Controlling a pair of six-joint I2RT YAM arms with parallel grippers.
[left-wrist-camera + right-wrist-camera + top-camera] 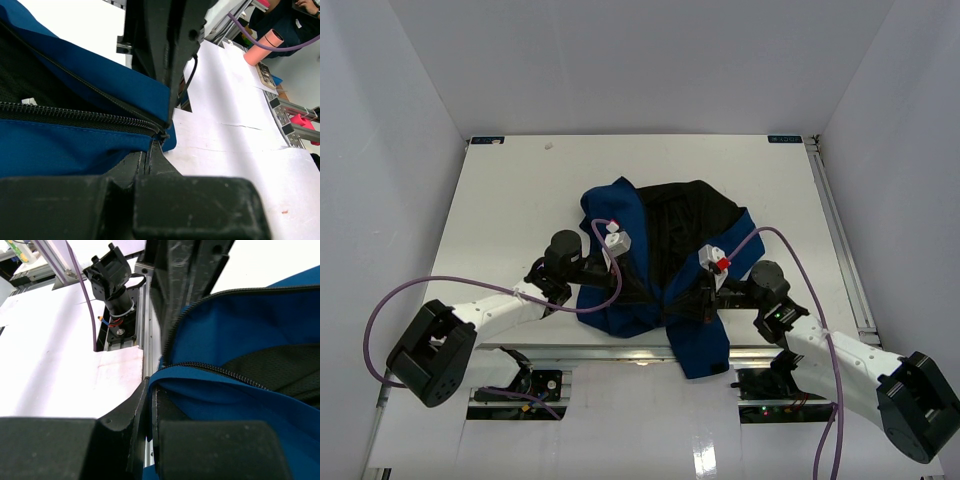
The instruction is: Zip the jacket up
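Note:
The royal-blue jacket [618, 212] lies crumpled at the middle of the table, its black lining [685, 225] facing up, one blue part hanging over the near edge. My left gripper [645, 292] is shut on the jacket at the bottom end of its dark zipper [75, 114]; the left wrist view shows the jaws [152, 145] closed there. My right gripper [682, 305] is shut on the blue fabric edge just beside the other zipper row [220, 371]; its jaws [151, 385] pinch the hem. The two grippers are close together at the jacket's near hem.
The white table [510, 190] is boxed by white walls on three sides. A metal rail [620, 350] runs along the near edge and another [840, 230] along the right. Purple cables [400, 295] loop from both arms.

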